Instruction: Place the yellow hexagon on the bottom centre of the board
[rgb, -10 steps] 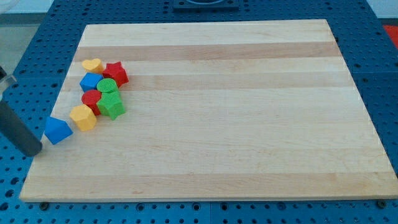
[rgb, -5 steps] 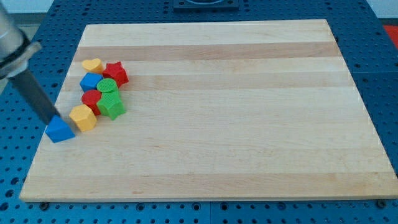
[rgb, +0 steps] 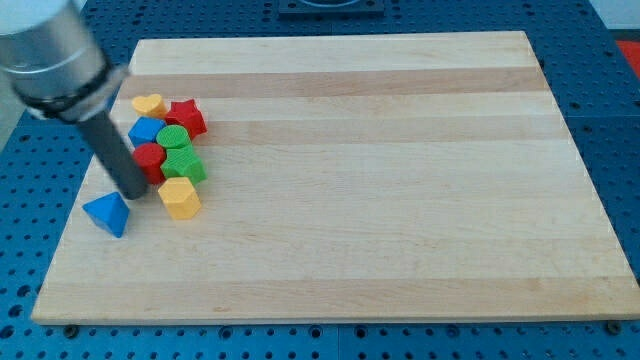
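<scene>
With no hand fitted, my tip (rgb: 137, 194) is being held just left of the yellow hexagon (rgb: 180, 197), which is risking deflection into the green block (rgb: 184, 165) if pushed off-centre.

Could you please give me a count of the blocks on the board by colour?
Yellow: 2 (hexagon, heart)
Red: 2 (star, one)
Green: 2 ()
Blue: 2 (triangle, one)
Total: 8
</scene>
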